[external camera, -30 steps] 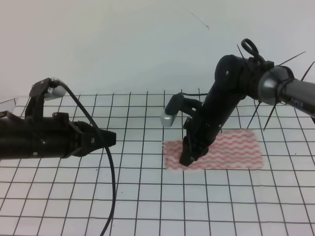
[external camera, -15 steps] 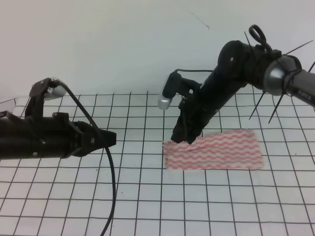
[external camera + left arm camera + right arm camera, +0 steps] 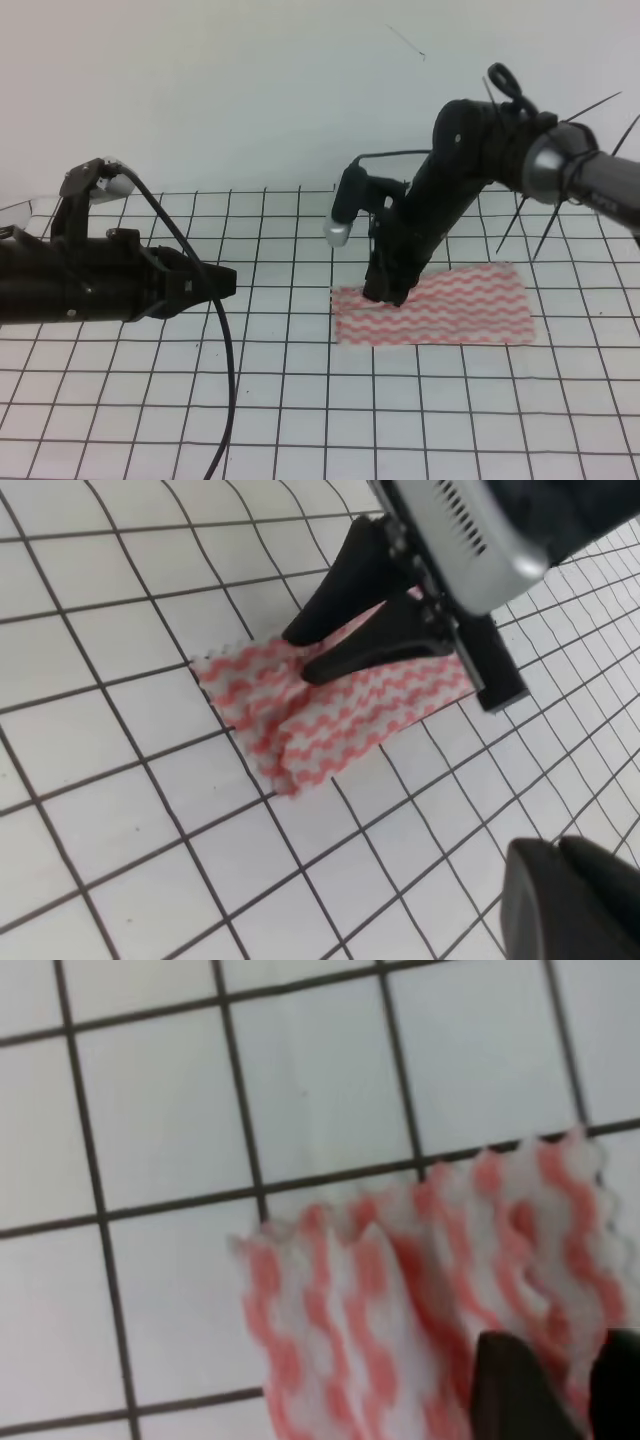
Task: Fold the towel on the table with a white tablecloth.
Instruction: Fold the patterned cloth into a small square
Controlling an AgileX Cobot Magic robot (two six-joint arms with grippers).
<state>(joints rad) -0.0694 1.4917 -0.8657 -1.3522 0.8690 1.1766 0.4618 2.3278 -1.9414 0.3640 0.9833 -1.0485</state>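
Note:
The towel [image 3: 450, 305], pink-red and white wavy stripes, lies flat on the table's white tablecloth [image 3: 300, 400] with its black grid, right of centre. My right gripper [image 3: 385, 292] points down over the towel's left end, near the far edge. In the left wrist view the right gripper [image 3: 303, 652] has its two black fingers slightly apart, their tips at the towel [image 3: 330, 715]. The right wrist view shows the towel's frayed corner [image 3: 400, 1280] and dark fingertips [image 3: 510, 1385] low on the cloth. My left gripper [image 3: 225, 280] hovers at the left, far from the towel, its jaws together and holding nothing.
A black cable [image 3: 228, 370] loops down from the left arm across the front of the table. The right arm's wrist camera [image 3: 340, 225] juts out to the left above the towel. A plain white wall [image 3: 250, 90] stands behind.
The right gripper lifted off the towel's left part, swung up and back, then settled slightly right over the far left edge. The towel and the left arm have not moved.

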